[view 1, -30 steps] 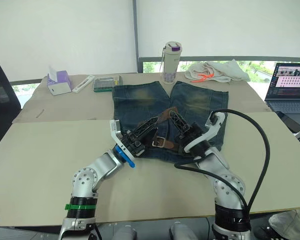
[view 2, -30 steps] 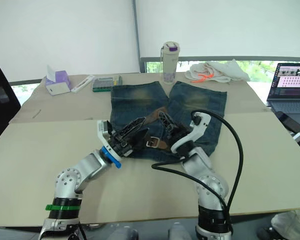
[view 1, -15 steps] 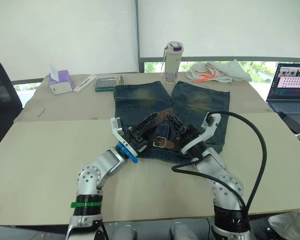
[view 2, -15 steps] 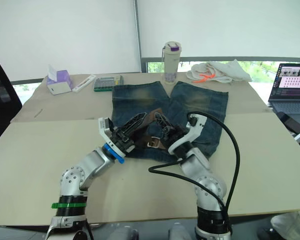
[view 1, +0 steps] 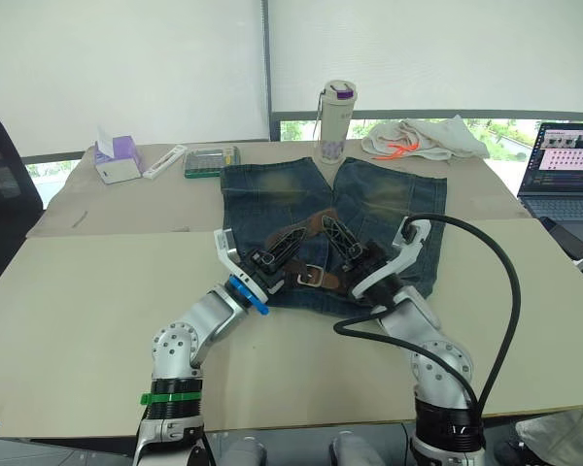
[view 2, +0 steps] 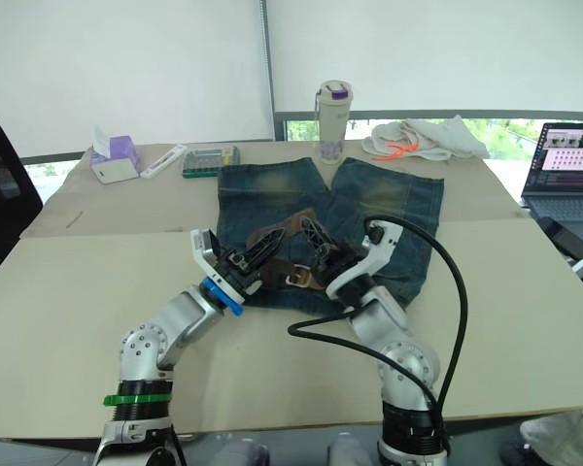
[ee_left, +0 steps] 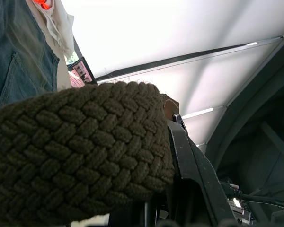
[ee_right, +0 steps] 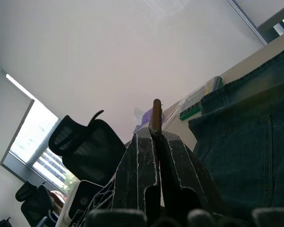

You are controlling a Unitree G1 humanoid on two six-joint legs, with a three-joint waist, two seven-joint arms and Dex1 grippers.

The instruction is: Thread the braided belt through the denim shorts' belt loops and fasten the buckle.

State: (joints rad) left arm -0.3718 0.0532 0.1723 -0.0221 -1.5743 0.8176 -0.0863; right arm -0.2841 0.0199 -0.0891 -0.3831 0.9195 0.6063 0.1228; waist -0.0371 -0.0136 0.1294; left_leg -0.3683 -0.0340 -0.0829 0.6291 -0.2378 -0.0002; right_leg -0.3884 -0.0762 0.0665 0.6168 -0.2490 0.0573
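The denim shorts (view 1: 381,206) lie flat mid-table, waistband toward me and legs pointing away. Across the waistband runs the braided belt (view 1: 316,225), dark brown, with its silver buckle (view 1: 308,277) resting on the denim between my two grippers. My left gripper (view 1: 297,236) is shut on the belt's woven strap (ee_left: 75,142), which presses against one black finger (ee_left: 194,170). My right gripper (view 1: 336,229) is shut on a thin brown edge of the belt (ee_right: 156,113), pinched between its fingers (ee_right: 142,161). The belt loops are hidden under the grippers and belt.
At the table's far side stand a bottle (view 1: 335,121), a tissue box (view 1: 115,160), a green case (view 1: 209,161) and a white cloth with orange cord (view 1: 423,138). A laptop (view 1: 564,170) sits at the right. A black cable (view 1: 500,282) arcs off my right wrist.
My left gripper's fingers have closed from wide open onto the belt strap. The right gripper has stayed shut in place.
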